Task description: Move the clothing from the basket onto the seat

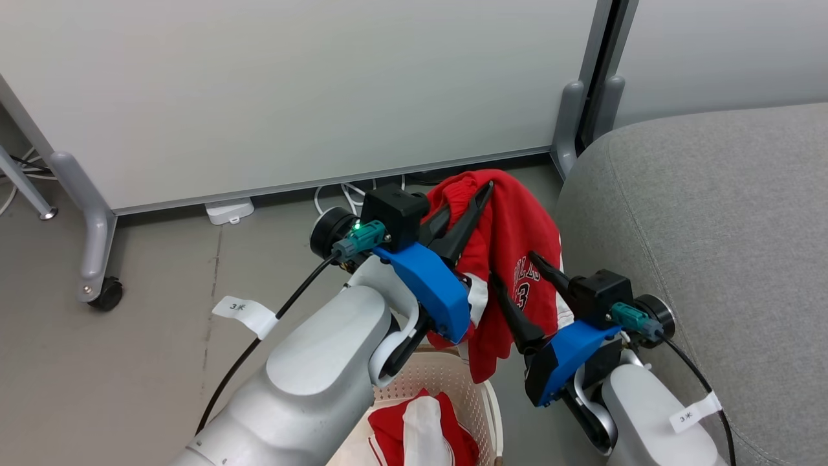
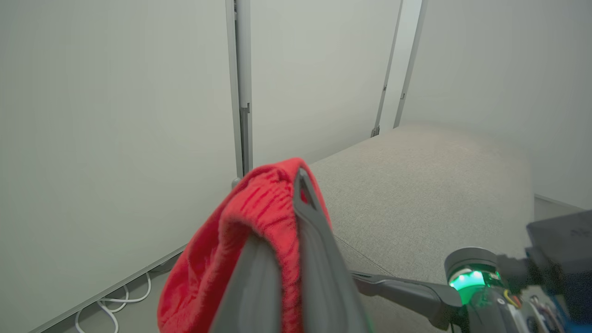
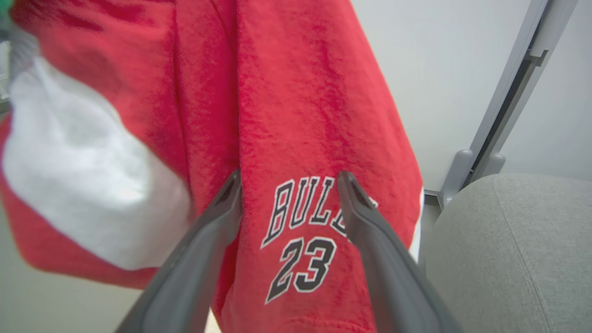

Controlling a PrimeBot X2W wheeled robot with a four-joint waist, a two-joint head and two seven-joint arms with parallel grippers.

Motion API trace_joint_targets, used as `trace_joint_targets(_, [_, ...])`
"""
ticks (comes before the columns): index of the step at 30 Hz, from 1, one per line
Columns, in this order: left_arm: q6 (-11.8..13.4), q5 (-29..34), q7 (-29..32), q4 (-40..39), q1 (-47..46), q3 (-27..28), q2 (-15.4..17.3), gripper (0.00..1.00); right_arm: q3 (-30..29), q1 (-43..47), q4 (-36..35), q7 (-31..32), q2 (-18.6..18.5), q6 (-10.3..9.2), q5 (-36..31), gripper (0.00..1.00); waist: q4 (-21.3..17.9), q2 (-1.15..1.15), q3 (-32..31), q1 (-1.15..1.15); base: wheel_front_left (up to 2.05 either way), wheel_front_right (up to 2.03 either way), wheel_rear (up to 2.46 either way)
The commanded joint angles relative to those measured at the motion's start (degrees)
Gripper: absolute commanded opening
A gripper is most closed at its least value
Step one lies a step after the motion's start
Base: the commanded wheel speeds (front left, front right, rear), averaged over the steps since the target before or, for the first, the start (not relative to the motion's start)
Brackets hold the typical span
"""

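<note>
The seat (image 1: 711,226), in light grey woven upholstery, occupied the head view from 1 to 4 o'clock; the basket (image 1: 453,378), cream perforated plastic, sat at 6 o'clock, near the seat's front. The clothing was split: the lifted garment (image 1: 517,233) hung above the basket toward 12 o'clock, not yet over the seat; the second garment (image 1: 388,430) lay crumpled in the basket. Judged handling: light, limp, non-fragile fabric that drapes and swings, liable to slip from a shallow pinch; take hold at the gathered waistband or a bunched fold, never a single layer. Appearance: red, with a white side panel and trim, dark white-outlined lettering and the number 23. The left tool (image 1: 482,194) was clamped on the waistband at the garment's 12 o'clock; the right tool (image 1: 514,268) stood wide, its fingers (image 3: 384,259) straddling the lettering, gripping nothing.
</note>
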Motion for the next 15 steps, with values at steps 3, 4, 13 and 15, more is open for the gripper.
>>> trace_joint_targets(3, [0.25,-0.86,-0.50,-0.01,-1.08,-0.80,-0.01,0.00,-0.04,-2.45,2.81,-0.65,-0.22,0.03,0.48,1.00,0.28,0.00,-0.30,-0.01,0.00,0.00,0.00])
trace_joint_targets(4, [0.32,-1.15,-0.45,-0.07,-1.09,-1.09,0.00,0.00,-0.08,-3.06,3.82,-0.88,-0.22,0.03,0.63,1.00,0.36,0.00,-0.44,-0.01,0.00,0.00,0.00])
trace_joint_targets(13, [0.78,-3.43,-0.82,-0.87,-0.91,-3.65,0.00,0.00,1.61,-7.43,11.48,-2.05,-0.22,0.03,3.73,1.00,0.67,0.00,-1.61,-0.01,0.00,0.00,0.00])
trace_joint_targets(15, [0.90,-3.84,-0.96,-0.95,-0.94,-4.08,0.00,0.00,2.31,-8.17,12.64,-2.46,-0.21,0.03,5.35,0.90,0.68,0.00,-1.77,-0.01,0.00,0.00,0.00])
